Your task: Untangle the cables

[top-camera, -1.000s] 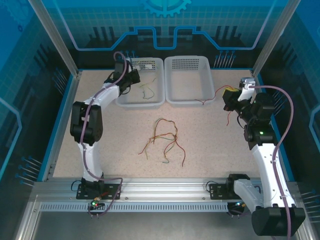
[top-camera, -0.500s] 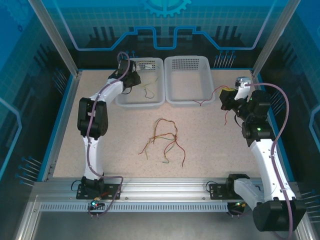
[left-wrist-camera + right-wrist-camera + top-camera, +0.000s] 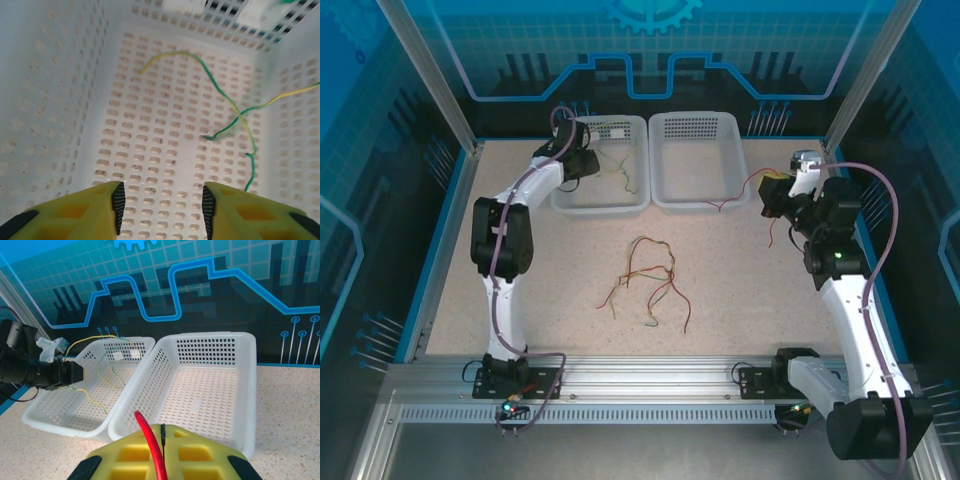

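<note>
Left jaws: partly open, nothing between them, above the left basket (image 3: 50, 75). A yellow-green cable (image 3: 235, 107) lies loose on the basket floor, ahead and to their right. Right jaws: closed on a red cable (image 3: 149, 437) that trails left toward the right basket (image 3: 205, 336). Remaining tangle (image 3: 645, 275): mid-bench (image 3: 550, 270), nearward of both arms. The free left arm probably suits it better.
</note>
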